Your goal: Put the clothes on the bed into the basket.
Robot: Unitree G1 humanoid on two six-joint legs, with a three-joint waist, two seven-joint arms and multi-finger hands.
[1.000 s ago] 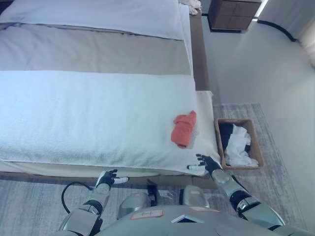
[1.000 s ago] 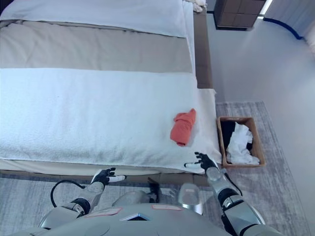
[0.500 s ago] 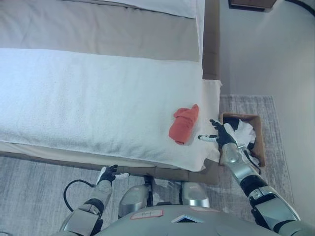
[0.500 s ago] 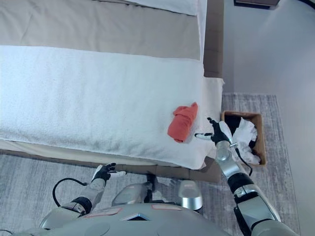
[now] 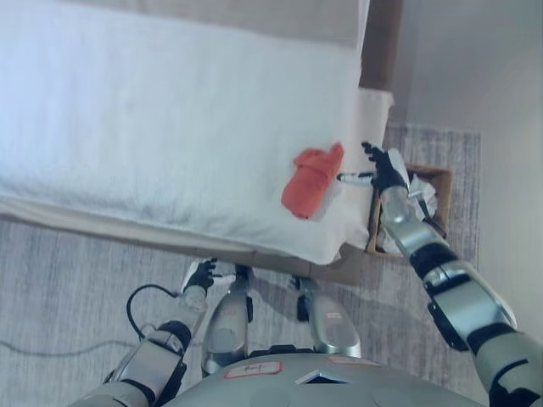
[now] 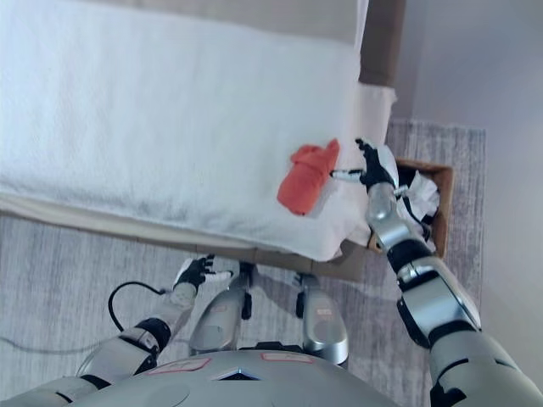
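An orange-red garment (image 5: 308,180) lies crumpled near the right edge of the white bed cover (image 5: 170,127). My right hand (image 5: 383,168) hovers just to its right, above the bed's corner, fingers spread and open, holding nothing. A brown basket (image 5: 438,180) stands on the floor beside the bed, behind my right forearm, with white and dark clothes (image 6: 421,200) in it. My left hand (image 5: 202,275) hangs low over the floor at the bed's near side, fingers relaxed.
The bed's wooden frame (image 5: 380,42) runs along the right side, with a grey rug (image 5: 68,280) under the bed and basket. A pale floor (image 5: 501,102) lies to the right of the rug.
The camera has swung, so the whole scene shifted and the bed appears nearer. My right hand has risen and moved closer to the orange-red garment. The left hand stays low.
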